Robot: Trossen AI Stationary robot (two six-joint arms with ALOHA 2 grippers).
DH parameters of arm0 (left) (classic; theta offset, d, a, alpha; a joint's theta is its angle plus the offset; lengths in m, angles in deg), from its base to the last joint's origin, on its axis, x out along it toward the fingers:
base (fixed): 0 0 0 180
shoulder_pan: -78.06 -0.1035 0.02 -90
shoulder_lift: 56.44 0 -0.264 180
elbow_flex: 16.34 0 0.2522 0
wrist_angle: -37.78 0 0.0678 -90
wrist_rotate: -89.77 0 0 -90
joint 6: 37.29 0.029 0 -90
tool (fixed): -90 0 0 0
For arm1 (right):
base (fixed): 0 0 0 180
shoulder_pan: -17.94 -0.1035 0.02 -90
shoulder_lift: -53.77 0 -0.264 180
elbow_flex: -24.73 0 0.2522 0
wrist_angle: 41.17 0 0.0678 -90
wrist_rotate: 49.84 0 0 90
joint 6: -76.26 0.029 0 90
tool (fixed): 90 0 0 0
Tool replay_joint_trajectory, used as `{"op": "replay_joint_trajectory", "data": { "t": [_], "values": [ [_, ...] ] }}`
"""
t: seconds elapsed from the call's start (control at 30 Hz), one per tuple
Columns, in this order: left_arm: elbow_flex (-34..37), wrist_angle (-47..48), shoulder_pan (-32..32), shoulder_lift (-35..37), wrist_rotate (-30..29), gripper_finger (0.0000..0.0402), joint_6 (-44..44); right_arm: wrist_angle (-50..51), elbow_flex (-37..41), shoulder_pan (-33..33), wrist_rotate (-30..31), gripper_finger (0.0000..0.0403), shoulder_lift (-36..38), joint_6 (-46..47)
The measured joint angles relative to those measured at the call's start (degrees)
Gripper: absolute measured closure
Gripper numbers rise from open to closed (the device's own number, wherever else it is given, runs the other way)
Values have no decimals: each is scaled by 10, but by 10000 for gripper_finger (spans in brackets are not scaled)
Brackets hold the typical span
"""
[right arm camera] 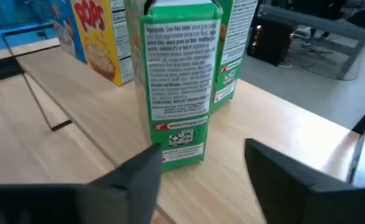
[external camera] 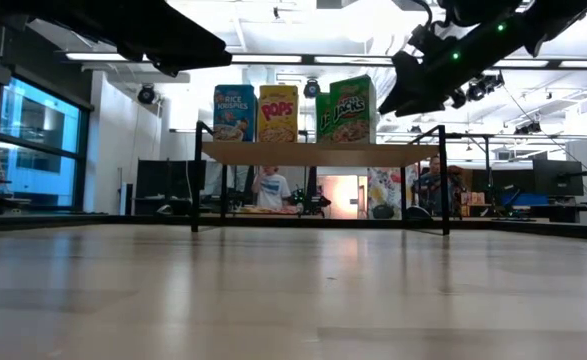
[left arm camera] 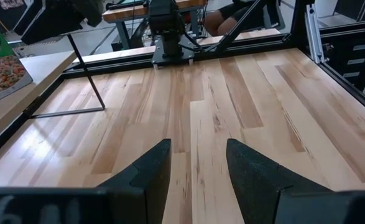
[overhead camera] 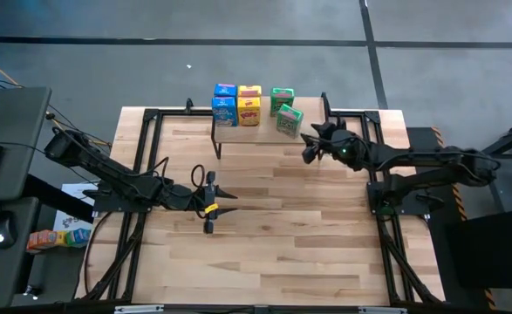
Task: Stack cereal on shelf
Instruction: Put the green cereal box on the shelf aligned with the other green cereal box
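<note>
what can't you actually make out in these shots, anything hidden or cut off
- Rear blue, yellow and green boxes: in the low view the front blue and yellow boxes hide the ones behind them; the front green box hides only part of the one behind it.
- Right claw: in the low view it is a dark silhouette against the bright ceiling, so its fingers are unreadable.
- Shelf: from above its legs are mostly hidden under the top board.
- Left arm's green box: cut off by the picture edge.
</note>
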Motion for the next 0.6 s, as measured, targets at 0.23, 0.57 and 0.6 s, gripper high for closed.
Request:
{"op": "replay_joint_trajectory", "data": {
  "t": [0.23, 0.57, 0.6],
  "values": [
    [0, -1, 0, 0, -1, 257, 0, -37, 0, -30, 41, 373, -25, 14],
    [0, -3, 0, 0, -2, 257, 0, -119, 0, -26, 53, 397, -56, 10],
    [0, -3, 0, 0, -2, 257, 0, -122, 0, -23, 52, 395, -58, 9]
  ]
}}
